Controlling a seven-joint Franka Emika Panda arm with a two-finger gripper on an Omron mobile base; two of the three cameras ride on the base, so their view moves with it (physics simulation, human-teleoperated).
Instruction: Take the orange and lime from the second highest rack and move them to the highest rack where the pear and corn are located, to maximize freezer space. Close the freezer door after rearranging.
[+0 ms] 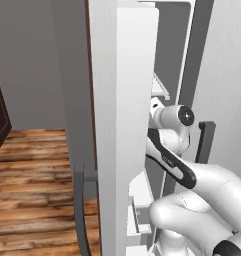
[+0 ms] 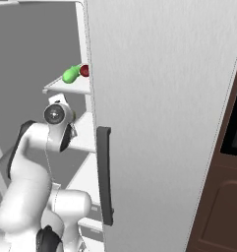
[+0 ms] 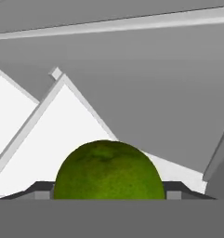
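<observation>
In the hand view the green lime sits between my two dark fingertips, and my gripper is shut on it. White rack surfaces lie behind it inside the freezer. From the right base view my wrist reaches in just below the highest rack, where the green pear lies beside a dark red thing. The second highest rack is level with my hand. The orange and corn are hidden. The freezer door stands open on my left, dark bar handle low.
The neighbouring grey door with its dark handle stands shut close on my right. A dark brown cabinet is further right. Wooden floor spreads left of the open door. The arm's elbow fills the opening's lower part.
</observation>
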